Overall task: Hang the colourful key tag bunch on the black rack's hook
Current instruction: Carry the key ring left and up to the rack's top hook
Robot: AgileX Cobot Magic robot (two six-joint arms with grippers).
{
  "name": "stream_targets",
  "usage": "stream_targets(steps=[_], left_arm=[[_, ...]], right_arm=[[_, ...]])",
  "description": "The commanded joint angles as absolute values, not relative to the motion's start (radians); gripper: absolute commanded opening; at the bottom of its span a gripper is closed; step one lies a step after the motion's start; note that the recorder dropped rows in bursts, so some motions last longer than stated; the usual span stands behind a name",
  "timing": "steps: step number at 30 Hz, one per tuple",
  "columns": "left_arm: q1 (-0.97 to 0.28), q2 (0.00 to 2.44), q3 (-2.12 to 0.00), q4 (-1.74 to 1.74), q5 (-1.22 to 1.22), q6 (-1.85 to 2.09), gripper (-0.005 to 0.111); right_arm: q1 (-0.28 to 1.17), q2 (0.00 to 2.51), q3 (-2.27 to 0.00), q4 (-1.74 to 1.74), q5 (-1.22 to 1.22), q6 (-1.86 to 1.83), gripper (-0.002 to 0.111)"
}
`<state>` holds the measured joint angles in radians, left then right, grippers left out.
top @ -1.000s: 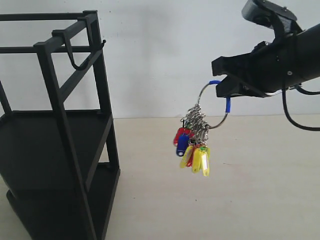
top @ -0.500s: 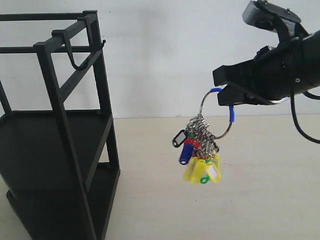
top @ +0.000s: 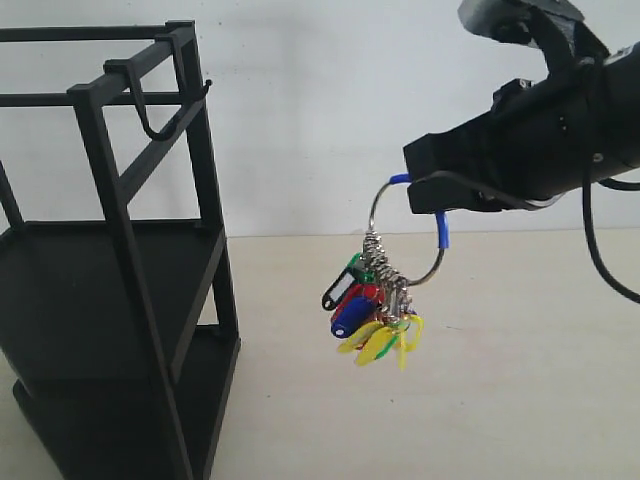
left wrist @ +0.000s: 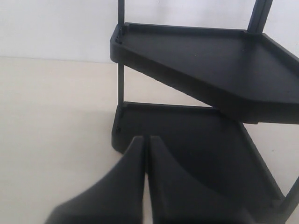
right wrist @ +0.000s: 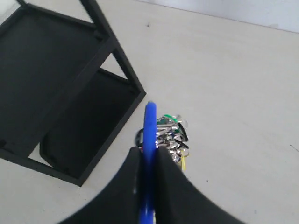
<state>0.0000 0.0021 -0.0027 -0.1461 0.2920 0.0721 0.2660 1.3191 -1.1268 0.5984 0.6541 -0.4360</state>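
The right gripper (top: 412, 185) pinches the colourful key tag bunch (top: 372, 310) by the blue-sleeved stretch of its wire ring (top: 405, 235), its jaws pressed onto the sleeve. The right wrist view shows the same hold: the blue sleeve (right wrist: 150, 126) runs straight between the closed fingers. Gripping the ring at its one o'clock edge leaves most of the loop open and free below, which is likely the point, since that open loop is what must slip over the hook (top: 150, 118). The tags (top: 365, 325) dangle at six o'clock, well above the table (top: 520, 400), fanned out as if swinging.

The black rack (top: 110, 260) stands well apart, at nine o'clock of the bunch, and the hook on its top bar lies at about ten o'clock. Its tip seems to curl upward, though against the dark bars the outline is hard to read.

The left gripper (left wrist: 145, 142) holds nothing, its fingers shut together, parked behind the right arm, well away from the rack, clear of the carry path.
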Motion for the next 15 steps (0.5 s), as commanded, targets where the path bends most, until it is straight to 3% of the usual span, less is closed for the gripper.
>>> stream_targets(steps=[1,4,9,15], left_arm=[[-0.001,0.000,0.000,-0.141,0.284,0.075,0.004],[-0.001,0.000,0.000,-0.141,0.284,0.075,0.004],[-0.001,0.000,0.000,-0.141,0.284,0.075,0.004],[-0.001,0.000,0.000,-0.141,0.284,0.075,0.004]], right_arm=[[0.279,1.283,-1.128,0.498,0.602,-0.216,0.000],[0.315,1.272,-1.130,0.587,0.679,-0.427,0.000],[0.333,1.228,-1.128,0.638,0.633,-0.388,0.000],[0.455,1.169,-1.128,0.667,0.502,-0.399,0.000]])
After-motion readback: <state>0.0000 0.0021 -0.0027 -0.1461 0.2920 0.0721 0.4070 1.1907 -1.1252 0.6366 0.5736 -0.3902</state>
